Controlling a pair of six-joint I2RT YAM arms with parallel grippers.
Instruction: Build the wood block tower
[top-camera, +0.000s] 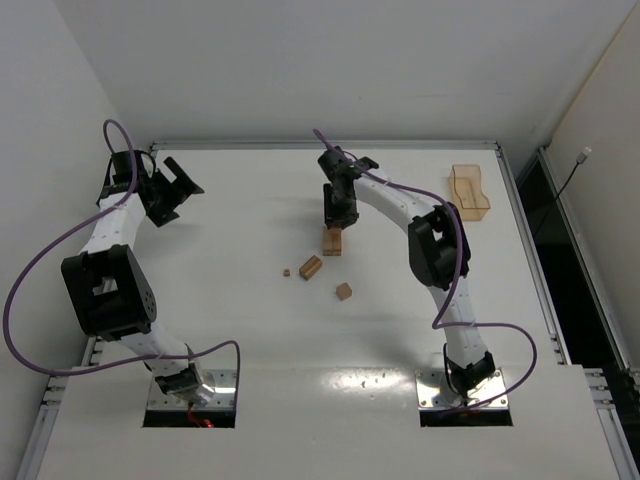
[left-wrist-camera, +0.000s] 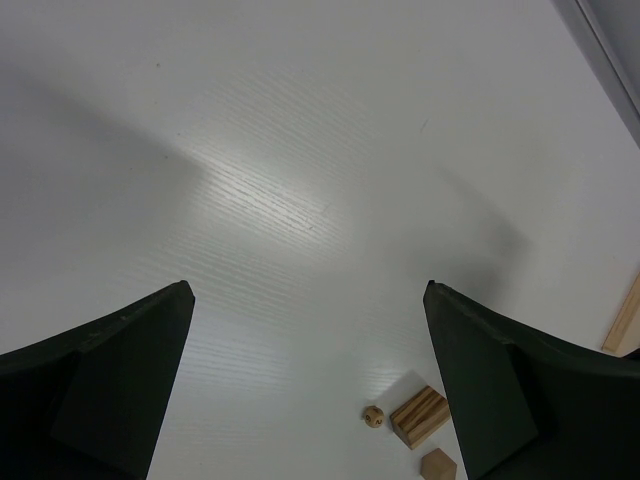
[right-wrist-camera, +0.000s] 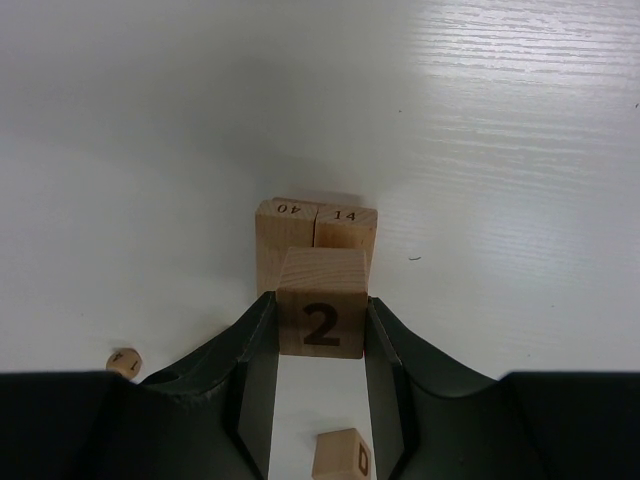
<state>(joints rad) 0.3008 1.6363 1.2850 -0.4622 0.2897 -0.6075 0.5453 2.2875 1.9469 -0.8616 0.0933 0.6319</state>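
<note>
Nearest the bases: one loose cube on the near side of the tower, apart from it. Next a short bar and a tiny bead, near-left of the tower and clear of it. These look like stock for later layers.

The tower is two blocks stood side by side, marked 40 and 14, faces touching. Probably a broad base for the next piece.

Right gripper sits directly over the tower, fingers pinching the "2" block by its sides, number facing the wrist cam. My read: the side grip leaves the bottom free to seat across the seam.

Left gripper is far left of the tower, fingers spread wide with nothing between. Likely parked out of the way.

Amber tray is far right of the tower; contents not readable.

Can't tell:
- Whether "2" touches the pair or hangs just above it; the wrist cam angle doesn't settle it.
- The tower top in the top cam; the arm covers it.
- The loose cube's marking, half cut off at the wrist cam's frame edge.
</note>
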